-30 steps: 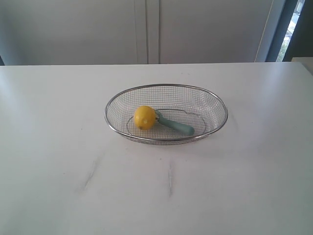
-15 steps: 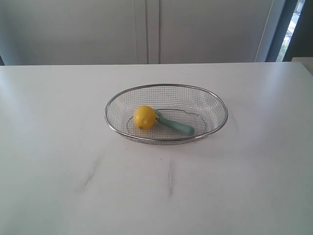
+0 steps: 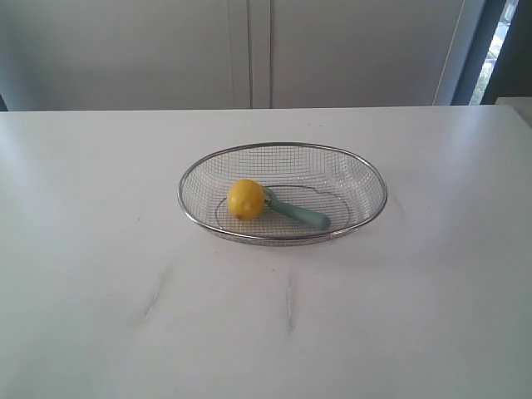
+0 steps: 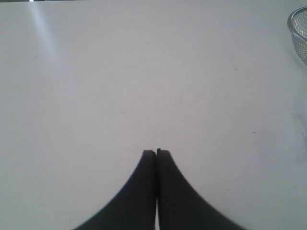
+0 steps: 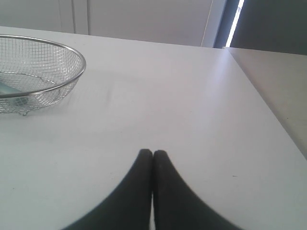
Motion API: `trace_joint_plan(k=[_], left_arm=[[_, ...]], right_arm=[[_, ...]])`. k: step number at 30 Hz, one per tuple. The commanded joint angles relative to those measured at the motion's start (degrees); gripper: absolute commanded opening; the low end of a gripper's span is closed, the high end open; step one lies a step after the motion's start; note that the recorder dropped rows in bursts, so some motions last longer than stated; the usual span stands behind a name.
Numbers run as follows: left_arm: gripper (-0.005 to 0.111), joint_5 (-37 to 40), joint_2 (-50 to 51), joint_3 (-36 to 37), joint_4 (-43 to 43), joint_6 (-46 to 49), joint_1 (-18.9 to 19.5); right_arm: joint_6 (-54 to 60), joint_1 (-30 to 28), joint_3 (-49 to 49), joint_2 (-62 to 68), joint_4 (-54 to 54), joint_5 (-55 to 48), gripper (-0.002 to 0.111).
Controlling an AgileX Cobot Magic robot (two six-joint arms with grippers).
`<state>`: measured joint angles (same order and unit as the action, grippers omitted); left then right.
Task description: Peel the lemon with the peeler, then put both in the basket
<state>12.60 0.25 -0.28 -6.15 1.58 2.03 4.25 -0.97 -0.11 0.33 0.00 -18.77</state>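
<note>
White bench (image 3: pixel 100 274) and pale cabinet doors make up the whole scene, and over the last second we see nothing move on it. The basket (image 3: pixel 283 146) sits where it sat, with the lemon (image 3: pixel 246 199) inside and the peeler (image 3: pixel 304 215) lying beside it, head tucked against the fruit and handle pointing away.

Our left end effector (image 4: pixel 156 152) is closed on nothing, its tips pressed together above bare bench. Our right end effector (image 5: pixel 152 153) is the same, closed and empty. Neither shows in the exterior view. The basket lies between the two of them, well apart from each, and only its rim edges into the left wrist view, while the right one shows a large part of it with the peeler's handle inside.

For the task, this stillness reads as a pause, not a step under way. Lemon and peeler are both in the basket, which matches the final placing, yet the lemon's skin looks whole and bright, and we spot no peel strips anywhere. We cannot tell for certain whether it is peeled. If it is not, both items must come out first.
</note>
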Motion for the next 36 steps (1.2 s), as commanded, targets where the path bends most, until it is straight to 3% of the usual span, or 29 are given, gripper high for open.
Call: trace_joint_plan(k=[1, 36], left_arm=[[0.0, 0.2, -0.3, 0.3, -0.1, -0.1, 0.0], [0.0, -0.6, -0.3, 0.3, -0.1, -0.1, 0.0]], right_arm=[[0.0, -0.2, 0.1, -0.3, 0.0, 0.4, 0.0], [0.0, -0.2, 0.1, -0.3, 0.0, 0.5, 0.0]])
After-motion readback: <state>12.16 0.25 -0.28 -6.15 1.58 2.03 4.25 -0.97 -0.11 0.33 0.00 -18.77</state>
